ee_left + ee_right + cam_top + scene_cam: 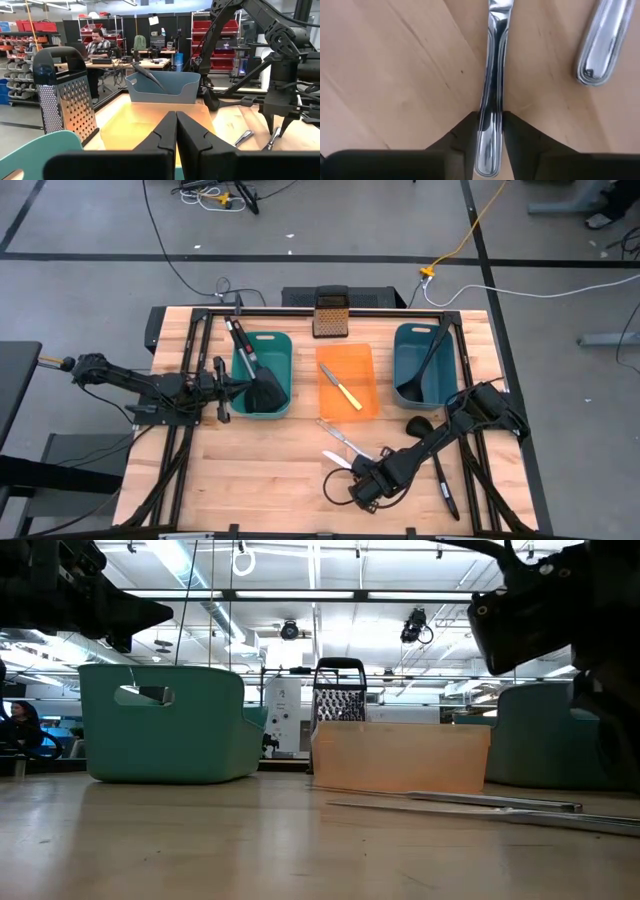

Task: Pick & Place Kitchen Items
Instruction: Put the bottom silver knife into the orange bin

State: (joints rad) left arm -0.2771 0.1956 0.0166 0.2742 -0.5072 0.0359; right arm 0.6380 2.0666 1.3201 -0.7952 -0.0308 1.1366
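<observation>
Teal bins (262, 370), an orange tray (347, 380), silver knives (345, 442), black ladle (437, 465).

Grater (331, 315) behind tray (370, 370), bins (282, 345) each side

Wooden table (270, 460): bins, tray, utensils.

two dark, jointed, cabled arms
</observation>
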